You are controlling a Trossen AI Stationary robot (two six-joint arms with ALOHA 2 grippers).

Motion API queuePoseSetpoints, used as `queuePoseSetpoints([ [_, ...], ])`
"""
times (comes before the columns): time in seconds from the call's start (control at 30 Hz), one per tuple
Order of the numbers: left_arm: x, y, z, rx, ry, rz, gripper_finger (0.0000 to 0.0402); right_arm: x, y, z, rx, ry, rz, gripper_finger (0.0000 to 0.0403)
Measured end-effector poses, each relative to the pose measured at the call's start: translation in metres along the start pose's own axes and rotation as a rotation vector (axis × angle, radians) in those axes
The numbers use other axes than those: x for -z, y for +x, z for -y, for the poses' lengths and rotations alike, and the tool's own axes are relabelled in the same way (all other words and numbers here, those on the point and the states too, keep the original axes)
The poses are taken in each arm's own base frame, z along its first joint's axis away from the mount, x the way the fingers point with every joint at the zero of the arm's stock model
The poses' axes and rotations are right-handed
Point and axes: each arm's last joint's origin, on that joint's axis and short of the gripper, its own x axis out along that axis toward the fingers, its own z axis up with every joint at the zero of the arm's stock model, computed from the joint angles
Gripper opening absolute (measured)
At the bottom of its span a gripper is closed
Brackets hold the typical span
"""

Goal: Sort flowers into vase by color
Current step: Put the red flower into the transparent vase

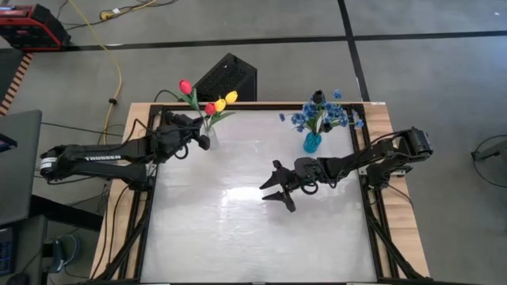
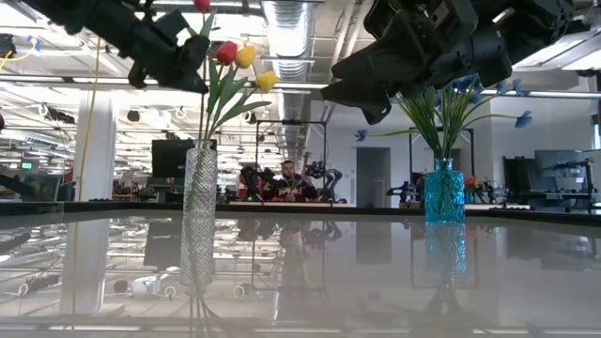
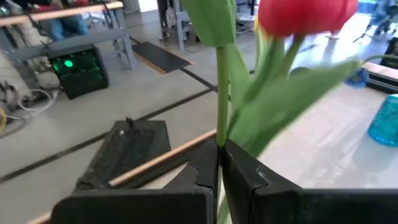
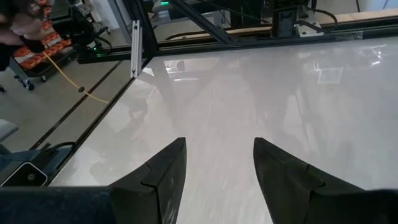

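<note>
White surface [image 1: 238, 229] beneath me: my left hand [image 1: 192, 127] pinches a red tulip [image 1: 184, 86] stem at the clear vase [image 1: 205, 141]; my right hand [image 1: 275, 188] hovers wide, mid-surface.

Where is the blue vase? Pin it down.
In the high view the blue vase stands near the table's far right edge, holding blue sprigs, just beyond the open right claw.

Red [image 1: 184, 85] and yellow tulips [image 1: 230, 97] top green stems; blue sprigs [image 1: 326, 113] fill a teal vase [image 1: 312, 143].
</note>
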Motion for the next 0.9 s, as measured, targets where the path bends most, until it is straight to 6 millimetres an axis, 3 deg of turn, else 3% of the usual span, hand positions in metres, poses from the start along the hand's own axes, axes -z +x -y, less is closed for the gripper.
queuePoseSetpoints([
  [0.37, 0.056, 0.006, -0.010, 0.040, -0.145, 0.034, 0.0000, 0.002, 0.001, -0.004, -0.011, -0.001, -0.014, 0.0211],
  [0.63, 0.066, 0.006, -0.012, 0.043, -0.154, 0.001, 0.0006, 0.002, 0.001, -0.003, -0.009, 0.000, -0.014, 0.0211],
  [0.9, 0.066, 0.006, -0.011, 0.083, -0.142, -0.007, 0.0065, 0.002, 0.001, -0.003, -0.007, 0.023, -0.017, 0.0211],
])
